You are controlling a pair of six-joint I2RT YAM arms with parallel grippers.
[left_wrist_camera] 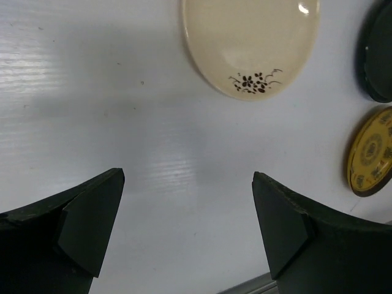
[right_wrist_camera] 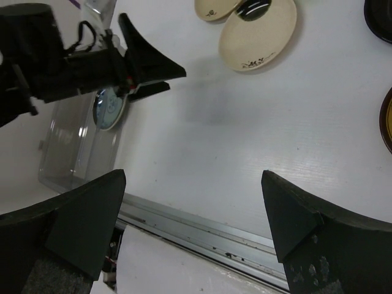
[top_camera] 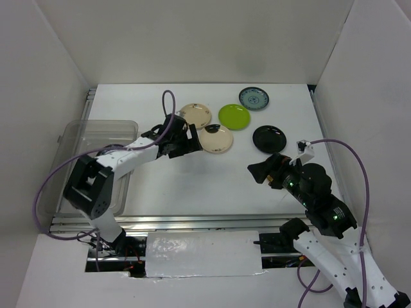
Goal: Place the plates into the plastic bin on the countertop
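The round cream floral-marked plate (left_wrist_camera: 251,43) lies flat just ahead of left gripper (left_wrist_camera: 188,177), jaws wide, empty; right gripper (right_wrist_camera: 195,177), likewise wide, stands farther off.

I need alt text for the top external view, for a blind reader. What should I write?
The left gripper points at a cream plate on the white countertop, with four other plates nearby. A clear plastic bin stands at left; the right gripper hovers near the black plate.
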